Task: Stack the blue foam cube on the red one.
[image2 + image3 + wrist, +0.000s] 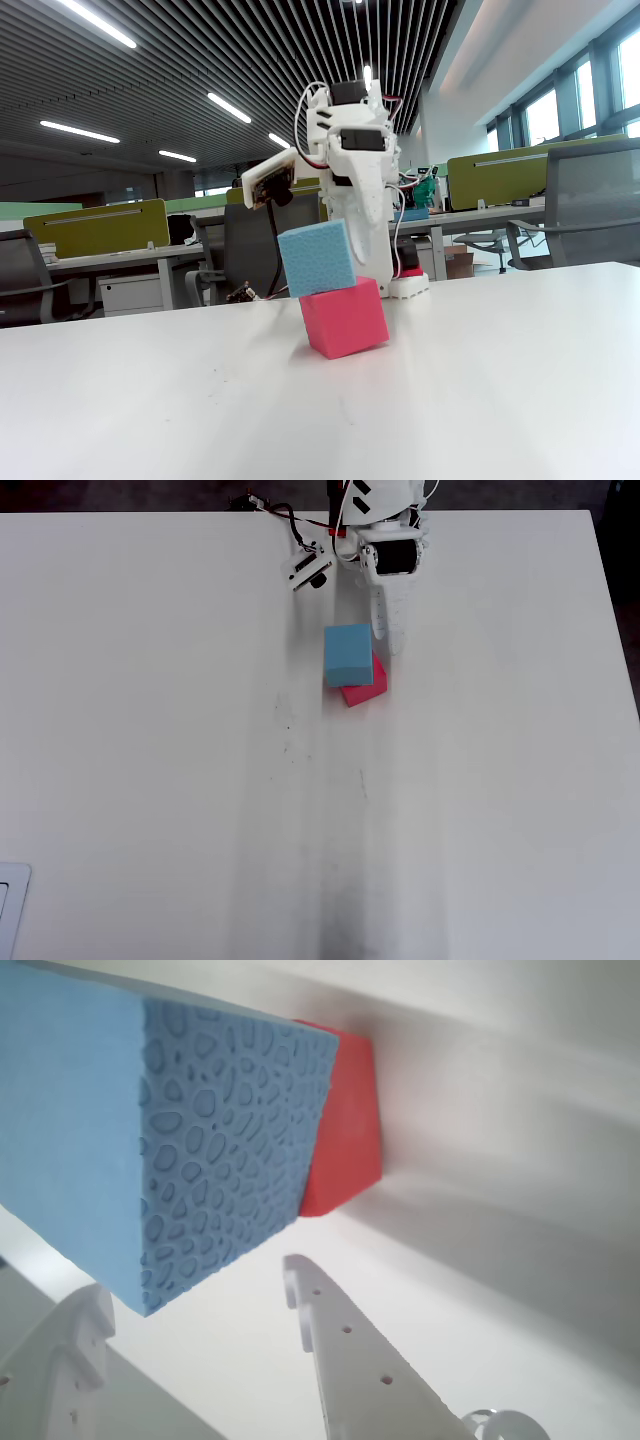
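The blue foam cube [317, 258] rests on the red one [345, 317], shifted a little to the left and tilted in the fixed view. From above, the blue foam cube [348, 652] covers most of the red one [368, 688]. My gripper [375, 265] hangs just behind the stack, open. In the wrist view its two white fingers [340, 1350] stand wide apart below the blue foam cube [160, 1140], holding nothing, and the gripper [195, 1295] sits just short of the cube's near corner. The red one [345, 1130] peeks out behind.
The white table [160, 760] spreads wide to the left and toward the near side in the overhead view. The arm's base [385, 520] stands at the far edge. A white object corner [10, 910] shows at the bottom left.
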`<state>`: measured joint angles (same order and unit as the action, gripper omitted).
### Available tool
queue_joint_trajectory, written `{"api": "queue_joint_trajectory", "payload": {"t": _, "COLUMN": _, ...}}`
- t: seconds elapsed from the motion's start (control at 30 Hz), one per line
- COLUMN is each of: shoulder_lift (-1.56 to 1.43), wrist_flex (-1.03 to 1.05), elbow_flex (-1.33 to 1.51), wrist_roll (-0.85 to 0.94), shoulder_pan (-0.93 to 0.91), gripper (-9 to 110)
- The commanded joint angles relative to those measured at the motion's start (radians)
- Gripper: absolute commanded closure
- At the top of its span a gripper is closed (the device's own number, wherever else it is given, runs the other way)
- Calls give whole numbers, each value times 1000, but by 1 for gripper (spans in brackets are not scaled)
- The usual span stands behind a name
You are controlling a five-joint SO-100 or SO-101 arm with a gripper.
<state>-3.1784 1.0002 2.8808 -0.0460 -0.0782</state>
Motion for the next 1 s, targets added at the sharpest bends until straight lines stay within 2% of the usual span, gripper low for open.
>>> {"api": "queue_joint_trajectory", "payload": {"t": 0.0, "shoulder_lift": -6, "wrist_flex": -12, "elbow_flex": -6, "wrist_roll": -2, "shoulder_pan": 8, "gripper": 80}}
{"api": "queue_joint_trajectory", "payload": {"t": 0.57, "shoulder_lift": -6, "wrist_flex": -126, "elbow_flex": 23, "wrist_roll": -17, "shoulder_pan": 2, "gripper": 80}}
{"api": "queue_joint_trajectory", "payload": {"t": 0.97, "shoulder_lift": -6, "wrist_flex": -127, "elbow_flex": 23, "wrist_roll": -17, "shoulder_pan": 11, "gripper": 79}}
